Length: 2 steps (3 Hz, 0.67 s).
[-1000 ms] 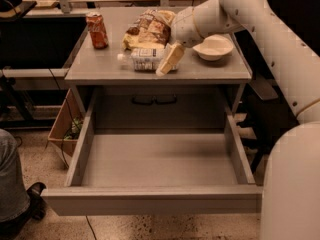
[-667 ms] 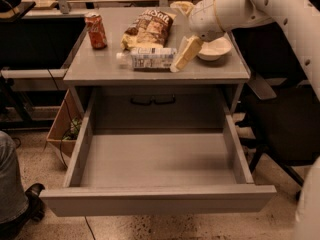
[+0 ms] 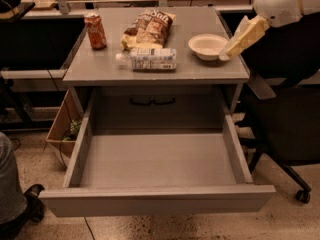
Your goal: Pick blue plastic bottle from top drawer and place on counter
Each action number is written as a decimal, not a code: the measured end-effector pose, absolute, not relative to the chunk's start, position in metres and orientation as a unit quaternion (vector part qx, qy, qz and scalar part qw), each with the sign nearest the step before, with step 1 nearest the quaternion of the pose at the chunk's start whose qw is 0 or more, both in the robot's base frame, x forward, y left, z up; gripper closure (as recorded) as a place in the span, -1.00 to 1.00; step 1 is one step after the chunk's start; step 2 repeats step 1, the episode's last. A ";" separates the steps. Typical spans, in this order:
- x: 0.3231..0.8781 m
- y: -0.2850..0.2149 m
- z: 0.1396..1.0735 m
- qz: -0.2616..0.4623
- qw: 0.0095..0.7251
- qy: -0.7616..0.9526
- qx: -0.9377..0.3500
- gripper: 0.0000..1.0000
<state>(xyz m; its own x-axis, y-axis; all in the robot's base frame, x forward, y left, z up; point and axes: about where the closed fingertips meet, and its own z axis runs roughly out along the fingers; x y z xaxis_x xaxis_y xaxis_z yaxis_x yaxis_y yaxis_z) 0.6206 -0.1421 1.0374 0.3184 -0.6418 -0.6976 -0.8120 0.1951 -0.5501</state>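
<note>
Bottle out on top, drawer open with black glasses at the back.

Nearest, the top drawer (image 3: 155, 201) is pulled fully out with black glasses at its back. Above it on the counter (image 3: 210, 73), the blue plastic bottle (image 3: 150, 60) lies on its side near the front edge, cap left. Behind it sits a chip bag (image 3: 150, 26), with a red can (image 3: 95, 30) to the left and a white bowl (image 3: 207, 46) to the right. The gripper (image 3: 225, 56) hangs empty by the bowl's right rim; it is fully open.

Risks: a jolt to the cabinet could roll the bottle into the drawer, and a careless retreat could clip the bowl.

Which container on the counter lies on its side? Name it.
The blue plastic bottle, lying flat on the counter; the red can and white bowl stand upright. The gripper hovers by the bowl.
</note>
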 end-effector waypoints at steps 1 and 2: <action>0.616 -0.157 1.039 0.076 0.515 0.585 -0.622 -1.00; 0.616 -0.157 1.039 0.076 0.515 0.585 -0.622 -1.00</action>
